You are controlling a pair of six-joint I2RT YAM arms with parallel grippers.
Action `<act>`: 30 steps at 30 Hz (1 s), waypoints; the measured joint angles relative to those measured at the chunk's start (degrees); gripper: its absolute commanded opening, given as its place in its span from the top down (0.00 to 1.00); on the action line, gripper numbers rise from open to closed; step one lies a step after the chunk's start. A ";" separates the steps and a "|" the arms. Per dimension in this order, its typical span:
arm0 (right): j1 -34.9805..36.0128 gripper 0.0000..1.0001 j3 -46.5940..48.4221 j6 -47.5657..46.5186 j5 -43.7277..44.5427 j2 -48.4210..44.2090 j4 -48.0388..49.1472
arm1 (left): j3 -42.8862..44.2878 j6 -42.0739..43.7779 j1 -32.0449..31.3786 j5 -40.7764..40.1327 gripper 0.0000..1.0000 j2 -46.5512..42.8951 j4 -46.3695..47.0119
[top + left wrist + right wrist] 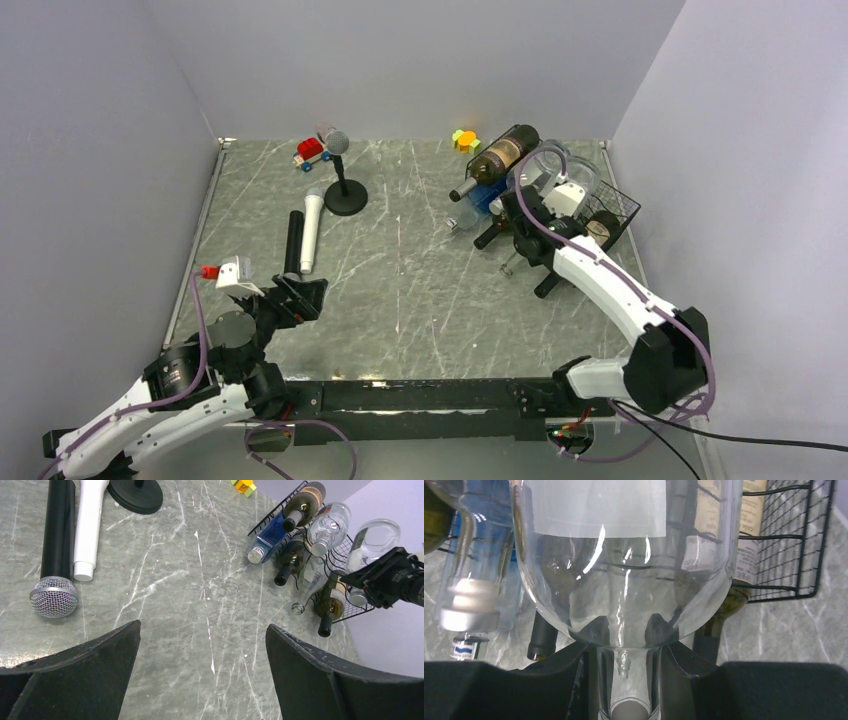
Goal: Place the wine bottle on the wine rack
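Note:
My right gripper [524,206] is shut on the neck of a clear glass wine bottle [553,166] and holds it, body away from me, over the black wire wine rack [618,214] at the back right. In the right wrist view the fingers [596,630] clamp the neck on both sides, the bottle [624,555] fills the frame, and the rack [784,545] lies behind it. The left wrist view shows the bottle [372,540] above the rack [357,611]. My left gripper [300,295] is open and empty at the front left, above bare table [202,630].
The rack holds several bottles: a brown one [500,155] on top, a blue one [478,205], another clear one [327,522], and dark ones with necks sticking out [325,625]. A black microphone [294,240], a white one [311,230], a microphone stand [345,198], a red toy [312,152] and a yellow toy [465,140] sit on the table.

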 measured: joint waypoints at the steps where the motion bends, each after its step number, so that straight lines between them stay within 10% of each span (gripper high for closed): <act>1: -0.68 1.00 0.00 0.02 -0.63 0.87 0.57 | 0.00 0.00 0.00 -0.02 0.01 0.11 0.02; 21: -11.10 0.99 5.66 1.33 -9.44 14.19 5.97 | -0.90 0.26 0.00 -0.09 0.01 -0.68 0.50; 30: -15.19 0.44 7.23 1.42 -17.40 14.40 5.68 | -0.90 0.28 0.00 -0.09 0.01 -0.68 0.50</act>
